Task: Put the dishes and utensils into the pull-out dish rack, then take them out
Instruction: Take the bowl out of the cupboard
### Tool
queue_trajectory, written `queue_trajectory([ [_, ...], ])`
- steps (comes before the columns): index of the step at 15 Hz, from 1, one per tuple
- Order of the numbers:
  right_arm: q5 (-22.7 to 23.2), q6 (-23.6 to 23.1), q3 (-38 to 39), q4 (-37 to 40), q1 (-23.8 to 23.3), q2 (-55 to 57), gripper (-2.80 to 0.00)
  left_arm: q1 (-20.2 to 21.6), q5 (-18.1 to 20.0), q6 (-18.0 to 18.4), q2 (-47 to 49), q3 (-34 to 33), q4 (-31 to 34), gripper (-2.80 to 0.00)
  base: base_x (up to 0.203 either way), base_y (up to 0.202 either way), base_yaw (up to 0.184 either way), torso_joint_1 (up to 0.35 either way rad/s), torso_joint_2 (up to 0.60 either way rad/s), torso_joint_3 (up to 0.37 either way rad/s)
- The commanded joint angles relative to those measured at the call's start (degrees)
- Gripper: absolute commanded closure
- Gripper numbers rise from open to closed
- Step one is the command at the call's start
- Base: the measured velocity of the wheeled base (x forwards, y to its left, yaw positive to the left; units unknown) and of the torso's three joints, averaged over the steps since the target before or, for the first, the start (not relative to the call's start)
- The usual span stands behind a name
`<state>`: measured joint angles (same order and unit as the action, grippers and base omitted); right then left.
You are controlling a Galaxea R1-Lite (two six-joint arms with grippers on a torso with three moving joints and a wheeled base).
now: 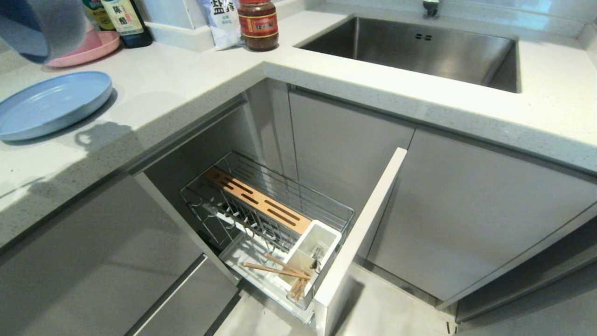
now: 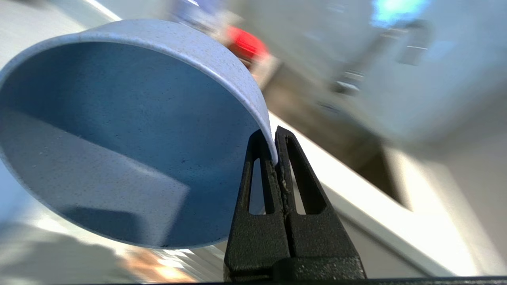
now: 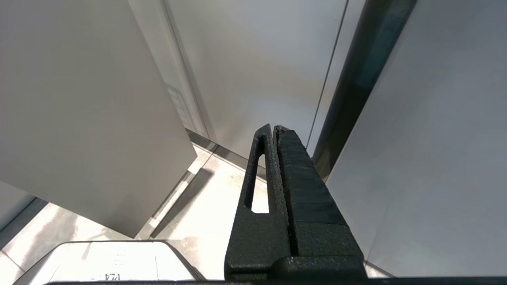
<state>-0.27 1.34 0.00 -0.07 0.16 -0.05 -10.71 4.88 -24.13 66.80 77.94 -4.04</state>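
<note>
My left gripper (image 2: 273, 136) is shut on the rim of the blue-grey bowl (image 2: 119, 134), which hangs tilted in the air. In the head view the bowl (image 1: 39, 25) shows at the top left corner, above the counter. The light-blue plate (image 1: 51, 105) lies flat on the counter at the left. The pull-out dish rack (image 1: 275, 224) stands drawn out below the counter, its plate slots empty. Wooden chopsticks (image 1: 280, 268) lean in and across its white utensil cup (image 1: 312, 249), and metal utensils (image 1: 317, 256) stand inside the cup. My right gripper (image 3: 274, 128) is shut on nothing, parked low near cabinet fronts.
A pink plate (image 1: 91, 49) lies behind the bowl. Bottles (image 1: 126, 21) and a red-lidded jar (image 1: 258, 23) stand at the counter's back. The steel sink (image 1: 415, 51) is at the back right. The rack's narrow front panel (image 1: 364, 233) juts out before grey cabinet doors (image 1: 471, 219).
</note>
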Motion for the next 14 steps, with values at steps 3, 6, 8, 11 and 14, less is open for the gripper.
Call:
queue_trajectory([
  [3,0.0,-0.02,0.09,-0.01,0.02,-0.21,0.0,7.41,-10.69,4.36,1.4,1.24,0.74,0.0,0.0,0.0,0.0,0.0,0.0,0.0],
  [6,0.0,0.02,0.09,-0.01,0.02,-0.18,0.0,7.62,-20.36,5.7,6.43,7.63,8.1,0.0,0.0,0.0,0.0,0.0,0.0,0.0],
  [8,0.0,0.07,0.09,-0.01,0.02,-0.21,0.0,7.76,-23.27,5.44,9.99,12.88,15.27,0.0,0.0,0.0,0.0,0.0,0.0,0.0],
  [11,0.0,-0.02,0.09,-0.01,0.02,-0.21,0.0,8.82,-26.45,4.71,16.33,19.75,24.79,0.0,0.0,0.0,0.0,0.0,0.0,0.0],
  [14,0.0,-0.01,0.09,-0.01,0.02,-0.21,0.0,9.02,-27.6,4.63,20.9,25.44,31.95,0.0,0.0,0.0,0.0,0.0,0.0,0.0],
])
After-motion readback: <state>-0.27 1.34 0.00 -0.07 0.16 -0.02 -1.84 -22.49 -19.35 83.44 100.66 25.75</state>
